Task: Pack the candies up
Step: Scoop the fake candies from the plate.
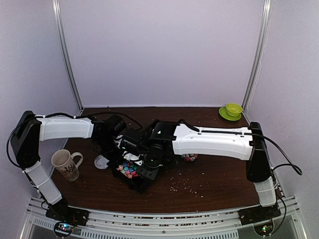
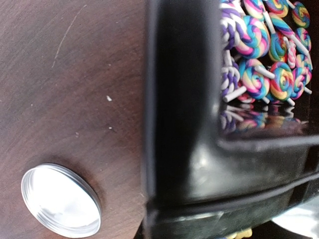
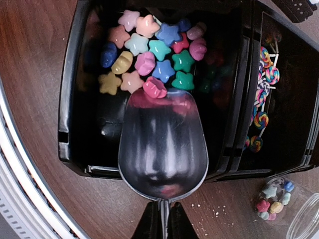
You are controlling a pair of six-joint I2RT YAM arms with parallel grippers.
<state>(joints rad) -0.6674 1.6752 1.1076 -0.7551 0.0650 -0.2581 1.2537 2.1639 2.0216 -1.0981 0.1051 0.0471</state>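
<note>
Scooping star candies (image 3: 160, 50) from a black tray (image 3: 67, 99), both arms crowding over it.
Top view: the left gripper (image 1: 118, 145) and right gripper (image 1: 149, 159) are hiding most of the tray beneath them. Left wrist: its fingers are not showing. They are pressed together, on what I cannot tell, with lollipops (image 2: 259, 59) lying just ahead. Right wrist: the gripper is pinching the scoop (image 3: 162, 144) handle, its bowl reaching ahead into the candies, likely to load. A jar (image 3: 276, 199) is being cut off at its right.

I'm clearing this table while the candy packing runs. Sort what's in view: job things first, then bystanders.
Job: pastel star-shaped candies; rainbow swirl lollipops; black plastic compartment tray; shiny metal scoop; clear jar; round silver lid.
Lying about: patterned white mug; green cup on saucer; pale crumbs.
</note>
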